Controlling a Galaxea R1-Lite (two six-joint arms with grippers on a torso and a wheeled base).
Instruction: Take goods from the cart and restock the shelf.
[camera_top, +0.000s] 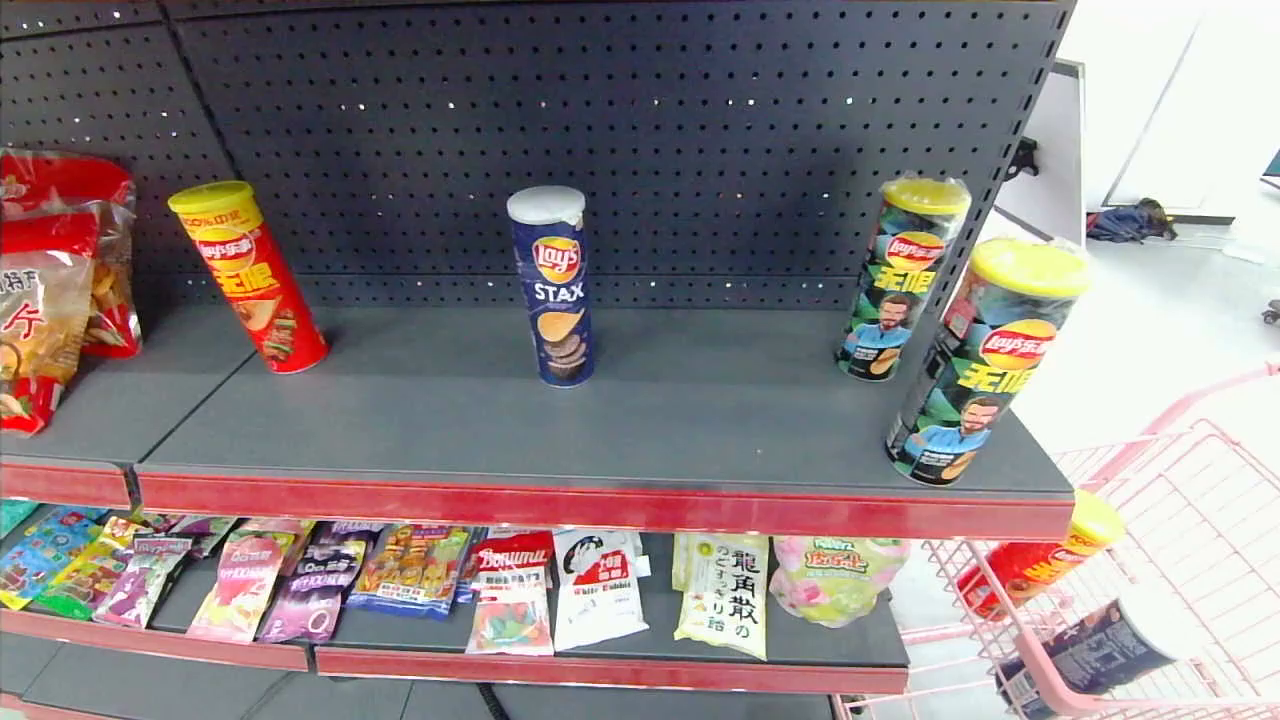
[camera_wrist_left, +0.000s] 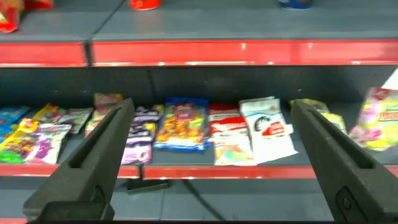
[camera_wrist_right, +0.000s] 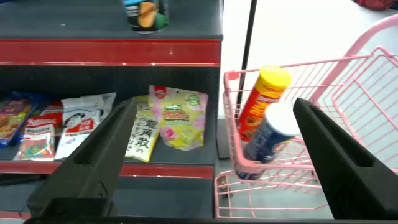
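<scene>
Right gripper (camera_wrist_right: 214, 104), wide open and empty, faces the cart (camera_wrist_right: 373, 35), where a red can (camera_wrist_right: 261, 102) and a blue can (camera_wrist_right: 267, 140) lean lids-up. Left gripper (camera_wrist_left: 211, 104), equally open and empty, faces the shelf (camera_wrist_left: 249, 53).

The right tool (camera_wrist_right: 214, 106) gapes wide before a pink cart (camera_wrist_right: 292, 67) holding a red chip can (camera_wrist_right: 260, 102) and a blue chip can (camera_wrist_right: 268, 138), just beside the shelf (camera_wrist_right: 112, 51).

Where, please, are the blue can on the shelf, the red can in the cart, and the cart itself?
Blue can (camera_top: 553, 290): head view, middle of its label.
Red can (camera_top: 1032, 565): head view, its red body.
Cart (camera_wrist_right: 226, 118): right wrist view, its near corner post.
</scene>
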